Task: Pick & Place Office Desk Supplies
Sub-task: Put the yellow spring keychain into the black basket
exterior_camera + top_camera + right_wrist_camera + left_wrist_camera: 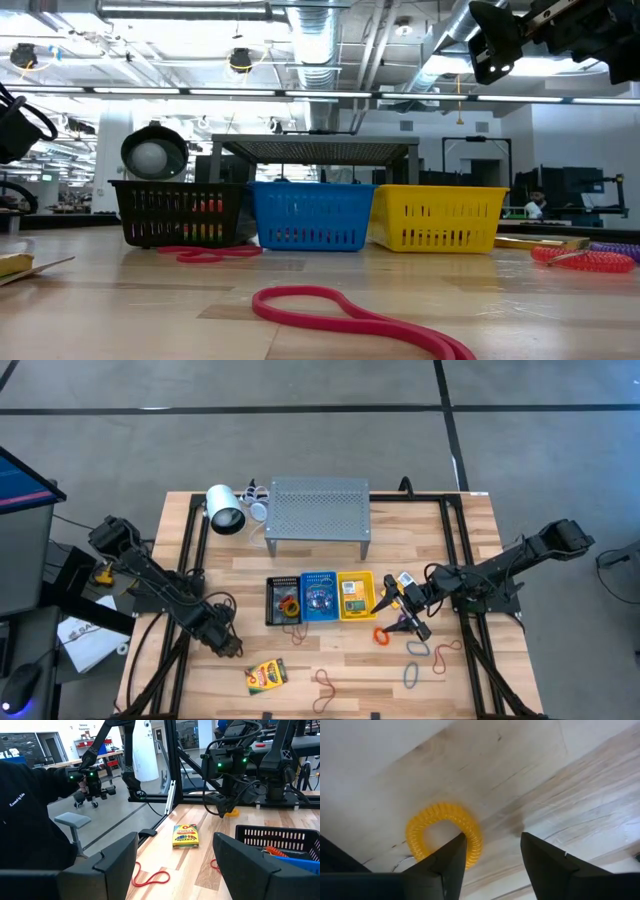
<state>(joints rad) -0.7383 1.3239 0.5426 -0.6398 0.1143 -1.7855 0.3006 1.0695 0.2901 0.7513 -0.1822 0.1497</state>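
Three baskets stand in a row mid-table, black, blue and yellow, in front of the grey perforated shelf. The left gripper is low over the wood with fingers parted, a yellow coiled loop lying on the table just beside one fingertip, not held. The right gripper hangs beside the yellow basket, fingers spread and empty. A crayon box lies flat near the table's front edge, with a red rubber band near it. An orange loop and further bands lie by the right gripper.
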